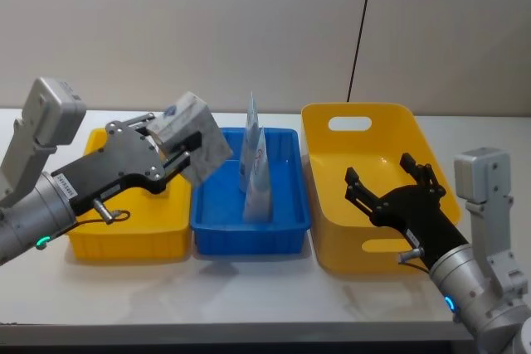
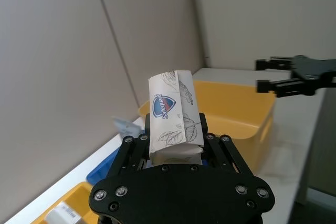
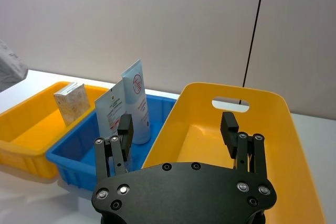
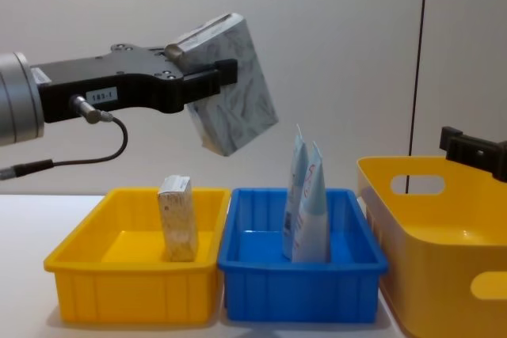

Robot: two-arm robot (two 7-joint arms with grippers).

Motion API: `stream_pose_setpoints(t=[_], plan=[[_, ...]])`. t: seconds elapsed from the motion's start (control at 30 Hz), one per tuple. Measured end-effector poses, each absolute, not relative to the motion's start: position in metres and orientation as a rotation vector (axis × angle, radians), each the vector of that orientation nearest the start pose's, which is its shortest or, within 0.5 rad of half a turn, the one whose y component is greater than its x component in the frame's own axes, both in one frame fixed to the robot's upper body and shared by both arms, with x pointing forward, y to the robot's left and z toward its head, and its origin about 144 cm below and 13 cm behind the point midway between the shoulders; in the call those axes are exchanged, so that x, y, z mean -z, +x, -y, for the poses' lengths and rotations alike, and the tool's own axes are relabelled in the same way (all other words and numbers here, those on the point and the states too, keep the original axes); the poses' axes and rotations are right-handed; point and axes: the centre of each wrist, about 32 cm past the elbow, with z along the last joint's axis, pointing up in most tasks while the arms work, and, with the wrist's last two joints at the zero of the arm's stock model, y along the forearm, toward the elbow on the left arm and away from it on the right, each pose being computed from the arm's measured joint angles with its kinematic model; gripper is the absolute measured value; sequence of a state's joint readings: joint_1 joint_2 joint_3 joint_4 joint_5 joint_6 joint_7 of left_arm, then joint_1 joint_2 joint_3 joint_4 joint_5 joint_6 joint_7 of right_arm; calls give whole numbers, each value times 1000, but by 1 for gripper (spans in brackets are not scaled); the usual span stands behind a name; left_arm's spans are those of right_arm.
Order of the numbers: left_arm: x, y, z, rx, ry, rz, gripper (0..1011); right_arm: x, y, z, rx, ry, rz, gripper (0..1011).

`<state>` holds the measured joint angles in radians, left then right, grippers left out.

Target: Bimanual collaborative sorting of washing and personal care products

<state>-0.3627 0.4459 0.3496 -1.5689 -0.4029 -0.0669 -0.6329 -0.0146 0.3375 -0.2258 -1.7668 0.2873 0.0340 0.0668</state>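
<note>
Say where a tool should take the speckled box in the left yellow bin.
Near its top, across the narrow width, from above: the speckled box stands upright in the yellow bin, whose walls shield its lower part. Left tool holds the rose pack; right tool is open.

The white pack point(image 4: 234, 89), printed with grey-brown roses and leaves and a small shield logo, hangs tilted in the air in the upper middle of the chest view, clamped at one end by the left gripper point(image 1: 184, 148). The small beige speckled box point(image 4: 178, 219) stands upright at lower left, inside the small yellow bin point(image 4: 135, 290). The two tall pale-blue pouches point(image 4: 307, 211) stand upright side by side with their pointed tops up, touching, just right of centre in the blue bin point(image 4: 301, 290).
</note>
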Motion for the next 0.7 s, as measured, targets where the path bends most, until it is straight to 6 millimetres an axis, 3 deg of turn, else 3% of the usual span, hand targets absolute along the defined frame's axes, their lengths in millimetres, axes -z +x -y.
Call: stream_pose_setpoints(t=[0.7], plan=[[-1274, 534, -258, -267, -36, 326, 378, -1189, 443, 237, 1229, 26, 75, 1002]])
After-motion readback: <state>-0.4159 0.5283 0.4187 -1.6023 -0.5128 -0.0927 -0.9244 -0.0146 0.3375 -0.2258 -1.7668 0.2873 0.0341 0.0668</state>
